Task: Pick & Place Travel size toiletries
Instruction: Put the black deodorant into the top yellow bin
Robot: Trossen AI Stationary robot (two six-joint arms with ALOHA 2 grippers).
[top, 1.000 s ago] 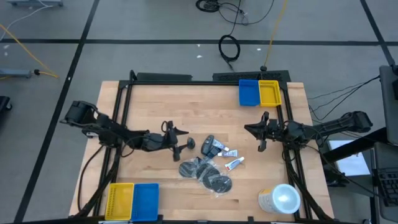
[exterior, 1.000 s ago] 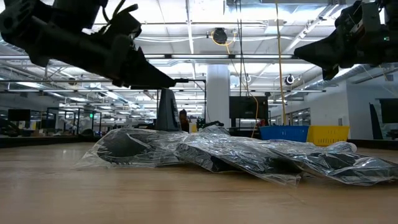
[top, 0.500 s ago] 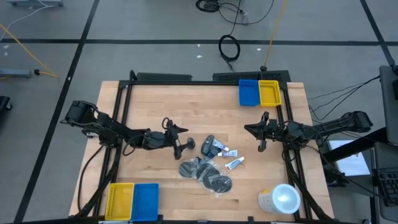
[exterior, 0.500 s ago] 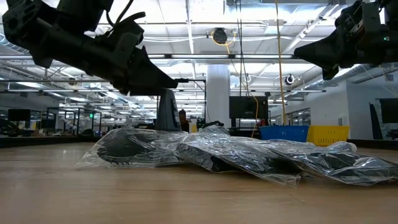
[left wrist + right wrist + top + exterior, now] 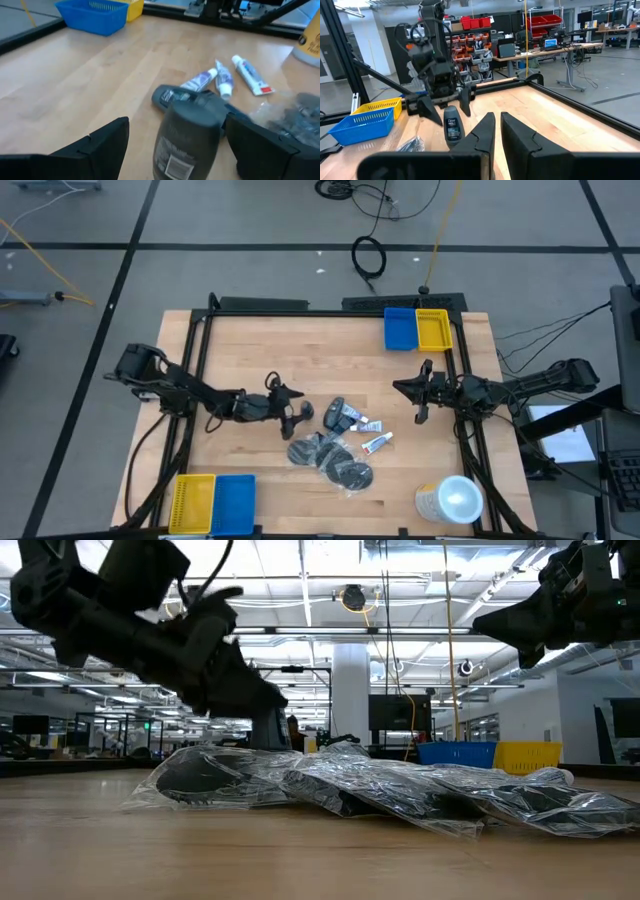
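Nothing is binned yet: my left tool [image 5: 175, 145], spread wide, straddles a grey bottle [image 5: 187, 132] on the surface [image 5: 330, 350]; my right tool [image 5: 422, 395] waits, pressed together.

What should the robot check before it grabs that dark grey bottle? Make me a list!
1. Left gripper open wide: ok.
2. Dark grey bottle sits between its fingers: ok.
3. Small white tubes lie clear of the fingers: ok.
4. Wrapped discs out of the way: ok.
5. Right gripper shut, waiting at the table's right side: ok.
6. Fingers low enough to grip: cannot tell.
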